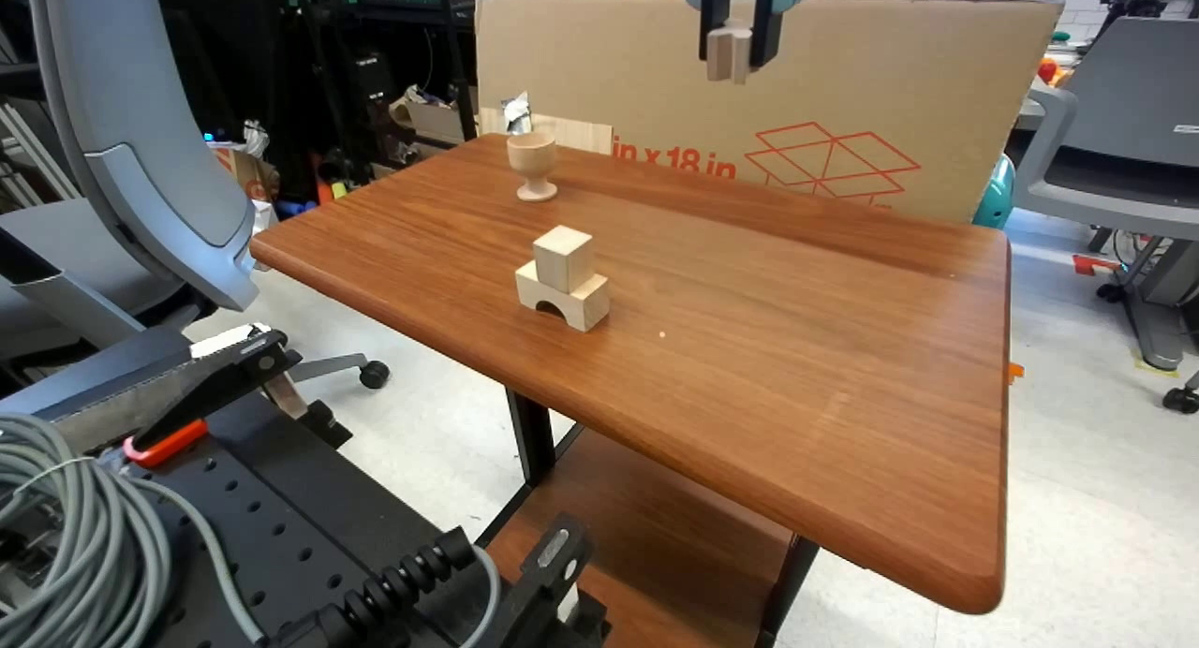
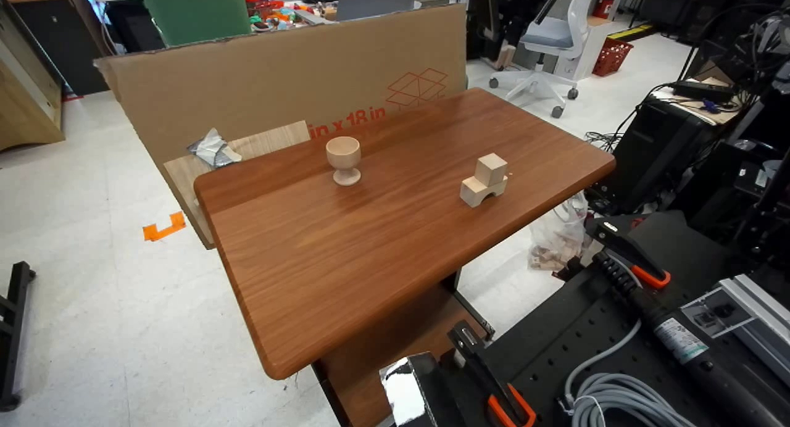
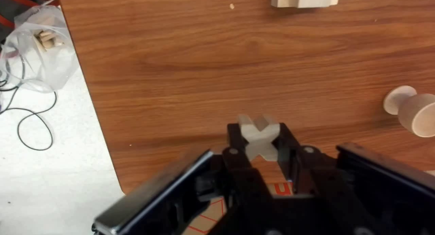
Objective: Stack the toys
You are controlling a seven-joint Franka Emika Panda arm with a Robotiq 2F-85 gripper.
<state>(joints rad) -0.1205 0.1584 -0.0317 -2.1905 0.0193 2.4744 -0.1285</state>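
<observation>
Red print (image 1: pixel 674 157): "in x 18 in", readable in both exterior views, on the one cardboard panel (image 1: pixel 609 67) behind the claw (image 1: pixel 736 52); in the wrist view one red letter (image 3: pixel 282 188) shows between the fingers (image 3: pixel 234 133).
Line drawing (image 1: pixel 832 161): one, red, a box shape, on that panel; below and right of the claw in an exterior view.
White label (image 2: pixel 681 339): one, on a black part (image 2: pixel 728 387) in an exterior view; the text is too small to read.
Claw: one, its two fingers pinching an X-shaped block (image 3: pixel 261 140) from both sides, high above the table (image 2: pixel 345 242).
X-shaped block: one, pale wood, up in the claw.
Cube (image 1: pixel 564 255): one, pale wood, resting on the arch block (image 1: pixel 569 300); lower than the claw and well apart from it.
Arch block: one, on the table, its curved cut facing down; left of and below the claw in an exterior view.
Wooden cup (image 1: pixel 533 154): one, upright on its foot, lower than the claw and to its right in the wrist view.
Plastic bag (image 3: pixel 61 63): one, see-through, left of the claw in the wrist view; the wooden pieces (image 3: pixel 47 41) inside cannot be counted.
Grey chairs (image 1: pixel 140 86): two in an exterior view, one to each side of the claw.
</observation>
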